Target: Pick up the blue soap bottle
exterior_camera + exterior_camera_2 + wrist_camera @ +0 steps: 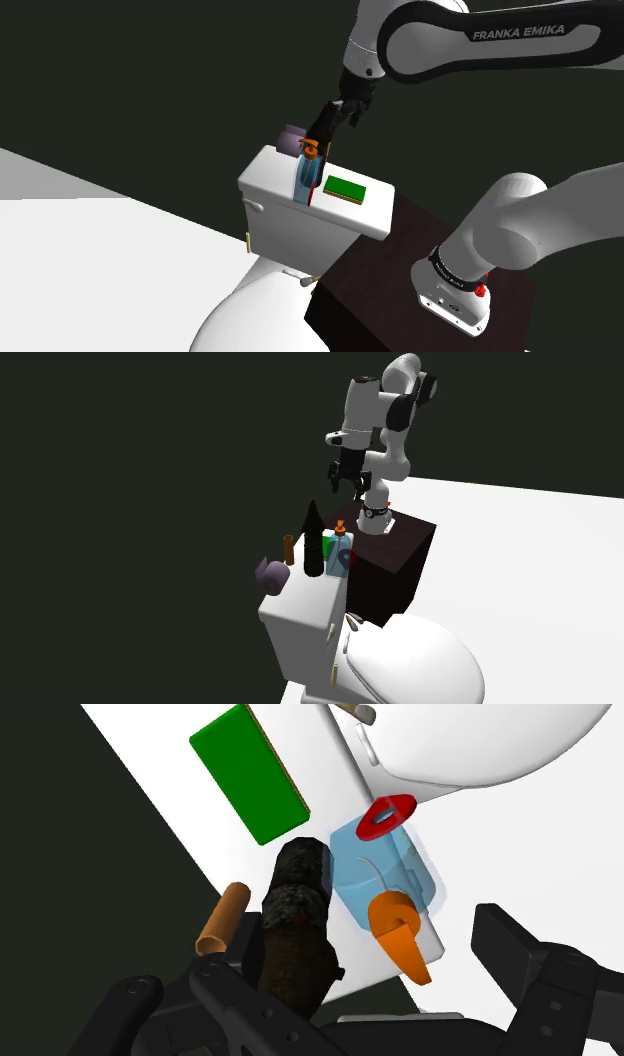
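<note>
Sitting on white toilet tank (270,190), one each: translucent blue orange-pump bottle (305,178), flat green block (345,187), tall black cone (314,542), brown cylinder (289,548), purple lump (291,139), red ring (386,816).

A white robot arm with dark joints (385,412) rises from a dark box stand (400,552), its black gripper (348,482) hanging above and apart from the objects on a white toilet tank (300,617). On the tank's top, a translucent blue soap bottle with an orange pump (337,552) stands upright just beside a tall black cone-shaped bottle (314,542). Farther toward the second exterior view's left are a small brown cylinder (289,549) and a purple object (270,576). The closed white toilet lid (410,662) lies nearest, with white floor (530,552) to the right.
</note>
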### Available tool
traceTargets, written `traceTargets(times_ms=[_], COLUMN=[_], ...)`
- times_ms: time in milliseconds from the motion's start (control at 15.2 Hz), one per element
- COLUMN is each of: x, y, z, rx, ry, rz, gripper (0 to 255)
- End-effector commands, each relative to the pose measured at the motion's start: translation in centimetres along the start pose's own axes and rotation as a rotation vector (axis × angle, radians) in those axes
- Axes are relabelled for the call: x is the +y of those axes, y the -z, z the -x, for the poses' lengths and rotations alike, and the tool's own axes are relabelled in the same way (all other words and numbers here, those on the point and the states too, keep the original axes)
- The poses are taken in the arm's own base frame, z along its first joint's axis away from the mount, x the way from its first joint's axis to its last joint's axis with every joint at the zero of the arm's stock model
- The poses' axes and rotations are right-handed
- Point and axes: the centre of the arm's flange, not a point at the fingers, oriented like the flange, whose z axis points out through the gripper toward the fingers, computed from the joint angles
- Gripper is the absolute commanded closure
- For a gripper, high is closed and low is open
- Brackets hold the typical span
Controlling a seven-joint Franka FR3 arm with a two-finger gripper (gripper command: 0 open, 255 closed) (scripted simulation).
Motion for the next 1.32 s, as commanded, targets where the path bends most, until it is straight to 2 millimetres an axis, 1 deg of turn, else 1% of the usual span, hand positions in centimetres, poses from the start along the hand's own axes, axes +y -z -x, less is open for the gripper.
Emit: traceTargets(times_ms=[0, 264, 726, 858, 924, 1254], x=[-1.0, -3.1, -3.2, -3.2, -3.2, -3.2], y=[-1.8, -5.3, -9.0, -9.3, -9.3, -9.3], z=[-1.6, -4.2, -3.8, -3.8, -3.8, -3.8], rx=[0.017, 0.046, 0.046, 0.046, 0.046, 0.046], ry=[0.011, 0.032, 0.032, 0.032, 0.032, 0.032], rz=[-0.001, -0.001, -0.001, -0.001, -0.001, -0.001], gripper=[0, 0, 0, 0, 255, 255])
